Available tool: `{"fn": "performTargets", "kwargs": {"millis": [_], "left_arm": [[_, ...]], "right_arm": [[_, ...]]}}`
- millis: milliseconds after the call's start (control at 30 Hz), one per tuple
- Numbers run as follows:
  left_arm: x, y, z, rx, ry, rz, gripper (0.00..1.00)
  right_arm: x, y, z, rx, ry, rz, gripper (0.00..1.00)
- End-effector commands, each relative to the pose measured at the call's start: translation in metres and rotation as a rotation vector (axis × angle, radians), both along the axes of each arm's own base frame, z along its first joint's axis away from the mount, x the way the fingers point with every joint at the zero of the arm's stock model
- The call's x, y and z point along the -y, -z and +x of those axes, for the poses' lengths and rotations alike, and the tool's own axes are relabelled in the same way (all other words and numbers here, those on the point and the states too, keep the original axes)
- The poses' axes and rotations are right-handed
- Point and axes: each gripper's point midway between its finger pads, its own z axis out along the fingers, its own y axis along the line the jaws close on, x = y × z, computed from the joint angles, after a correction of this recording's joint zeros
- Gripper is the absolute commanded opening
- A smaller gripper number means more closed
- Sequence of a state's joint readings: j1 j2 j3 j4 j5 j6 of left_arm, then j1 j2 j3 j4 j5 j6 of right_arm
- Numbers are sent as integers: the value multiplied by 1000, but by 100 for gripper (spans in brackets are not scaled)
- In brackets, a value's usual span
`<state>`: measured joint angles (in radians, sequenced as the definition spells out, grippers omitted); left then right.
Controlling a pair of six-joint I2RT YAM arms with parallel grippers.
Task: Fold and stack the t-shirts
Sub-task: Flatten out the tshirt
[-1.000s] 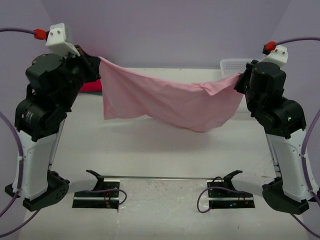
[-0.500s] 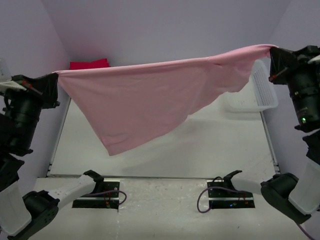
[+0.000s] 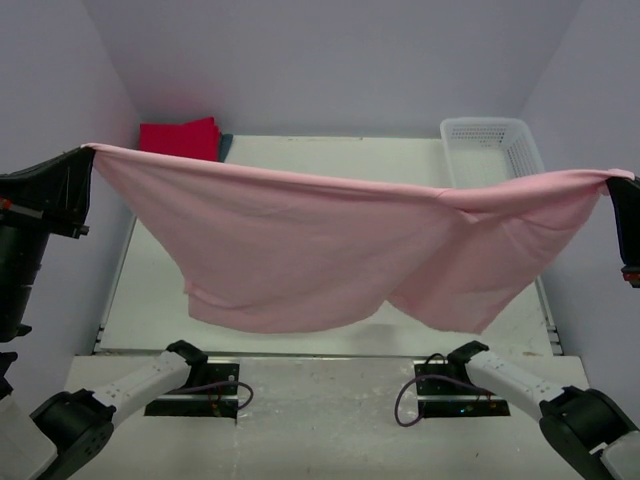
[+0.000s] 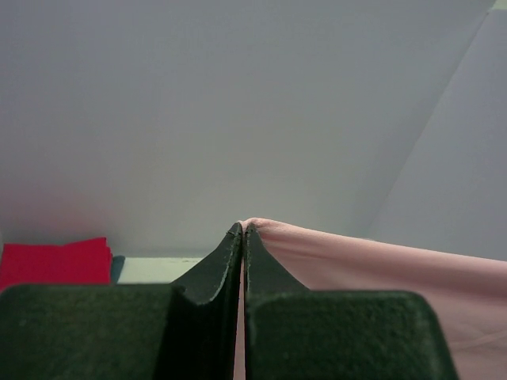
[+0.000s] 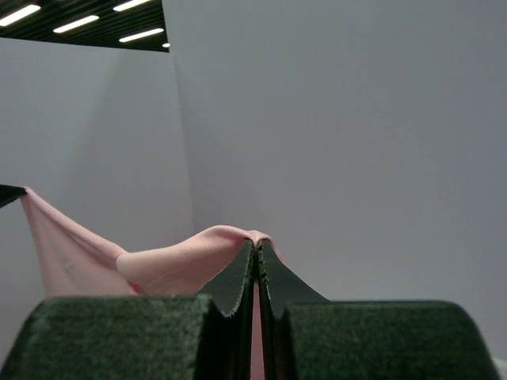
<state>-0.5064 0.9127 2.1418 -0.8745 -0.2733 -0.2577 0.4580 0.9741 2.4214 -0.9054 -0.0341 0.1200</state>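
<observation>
Left end effector [image 4: 242, 229]: fingers pressed together, pinching one top corner of the pale pink t-shirt [image 3: 330, 260]. Right end effector [image 5: 256, 245]: likewise clamped on the opposite corner. We hold the two raised and well apart so that, as we judge, the cloth hangs spread as one sheet above the surface [image 3: 340, 150], ready to be laid flat and folded. Red t-shirt [image 3: 178, 138]: folded, at the far left corner, presumably the stack's base. Dark teal t-shirt [image 3: 226, 146]: just beside it, only an edge showing. White mesh basket [image 3: 490, 140]: far right.
</observation>
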Motion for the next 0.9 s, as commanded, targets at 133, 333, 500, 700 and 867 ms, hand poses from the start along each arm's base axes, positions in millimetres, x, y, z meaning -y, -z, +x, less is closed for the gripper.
{"fn": "performTargets", "kwargs": {"millis": [133,333,500,700,867], "left_arm": [[30,40,92,-192,-105,67,0],[71,171,199,-560,-211,193,0],[61,298,267,-807,-287,212,0],[27,395,318,-1008,-420,216,0],[6,427,364,-1054,-433,227,0]], "right_arm": [[-36,11,71,-95,-2,-60,0],[-65,79,191,-317,138,-160,0],[-82,188,282,-548,187,-242,0],[-67,335,377,-835,285,-318,0],[-61,385,423,-926,316,-366,0]]}}
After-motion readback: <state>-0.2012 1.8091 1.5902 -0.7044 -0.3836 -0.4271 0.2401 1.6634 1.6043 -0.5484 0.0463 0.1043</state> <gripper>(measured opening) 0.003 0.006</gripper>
